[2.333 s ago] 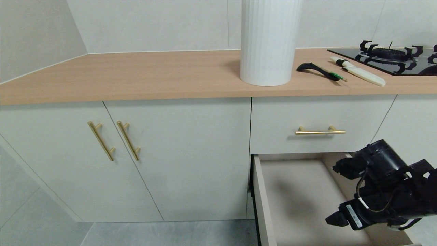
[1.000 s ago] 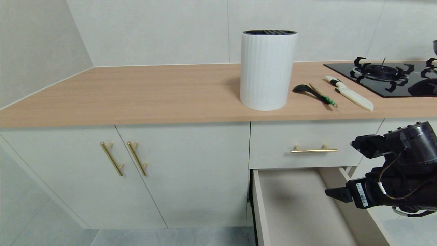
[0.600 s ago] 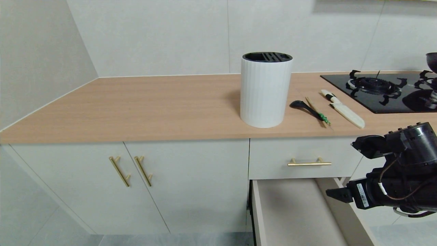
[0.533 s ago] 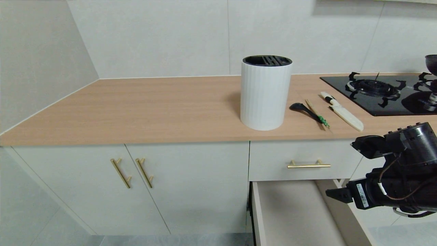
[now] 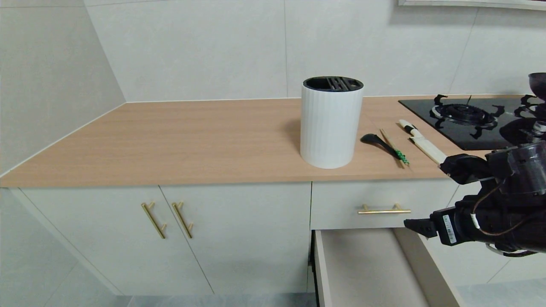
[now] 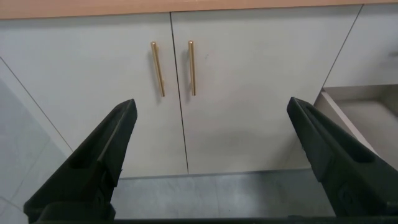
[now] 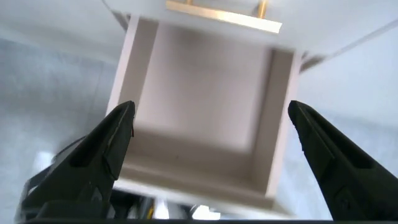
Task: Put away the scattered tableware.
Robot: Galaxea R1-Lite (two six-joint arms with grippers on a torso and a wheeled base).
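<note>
Spoon (image 5: 378,142), knife (image 5: 420,143) and what looked like chopsticks (image 5: 387,138) lay on the counter (image 5: 192,140) beside the white holder (image 5: 332,128), above the open drawer (image 5: 323,273). My left gripper (image 6: 211,143) and right gripper (image 7: 208,149) were both spread, holding nothing.

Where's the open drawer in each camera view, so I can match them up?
Head view: open drawer low down toward the right, just under the gold bar handle.
Left wrist view: open drawer beside the cupboard doors with twin handles.
Right wrist view: open drawer mid-picture, next to the gold bar handle.
Shared landmark: the gold bar handle, head and right wrist views.
</note>
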